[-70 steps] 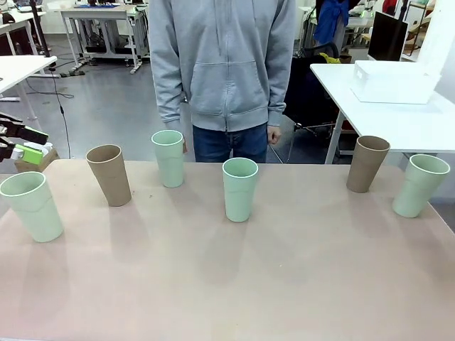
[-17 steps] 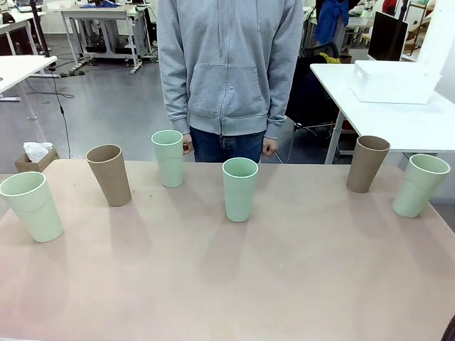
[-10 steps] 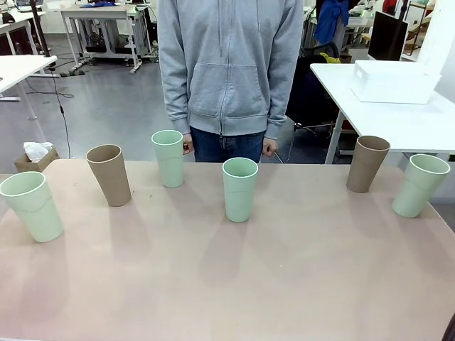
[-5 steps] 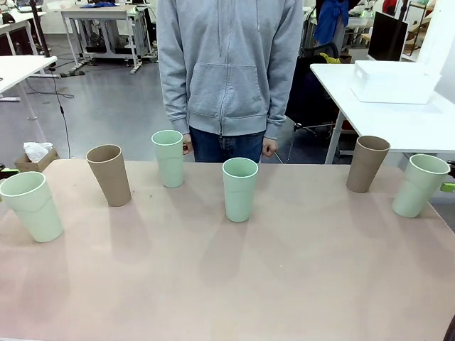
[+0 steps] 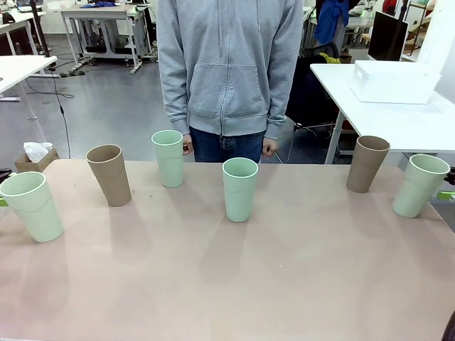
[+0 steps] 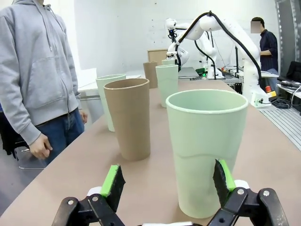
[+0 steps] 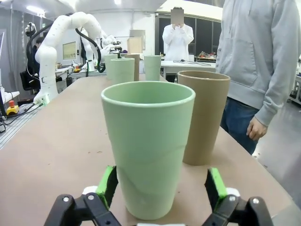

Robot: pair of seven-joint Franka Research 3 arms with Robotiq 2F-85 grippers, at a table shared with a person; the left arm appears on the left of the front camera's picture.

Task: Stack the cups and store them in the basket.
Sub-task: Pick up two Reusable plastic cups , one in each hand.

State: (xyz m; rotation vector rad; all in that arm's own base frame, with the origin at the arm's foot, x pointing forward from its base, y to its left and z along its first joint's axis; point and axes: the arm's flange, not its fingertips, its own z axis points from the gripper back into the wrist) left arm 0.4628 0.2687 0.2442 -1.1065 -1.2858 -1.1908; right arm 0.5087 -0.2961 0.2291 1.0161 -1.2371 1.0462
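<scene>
Six cups stand in a loose row across the table: mint (image 5: 32, 206), tan (image 5: 109, 175), mint (image 5: 168, 158), mint (image 5: 239, 189), tan (image 5: 367, 163), mint (image 5: 420, 185). My left gripper (image 6: 168, 180) is open at cup height, and the far-left mint cup (image 6: 207, 150) stands just ahead of its fingertips, nearer the right pad (image 6: 223, 175). My right gripper (image 7: 161, 187) is also open, with the far-right mint cup (image 7: 148, 150) just ahead of its pads and the tan cup (image 7: 203, 120) just beyond. The white basket (image 5: 394, 82) sits on a neighbouring white table.
A person in a grey hoodie (image 5: 227, 67) stands at the far edge with both hands down by the thighs. The pinkish table (image 5: 234, 284) is bare in front of the cups. The other arm (image 6: 225, 33) shows far down the table.
Green pads have come into view at both side edges of the front view, beside the two end cups. No cup has moved, and the person stands as before.
</scene>
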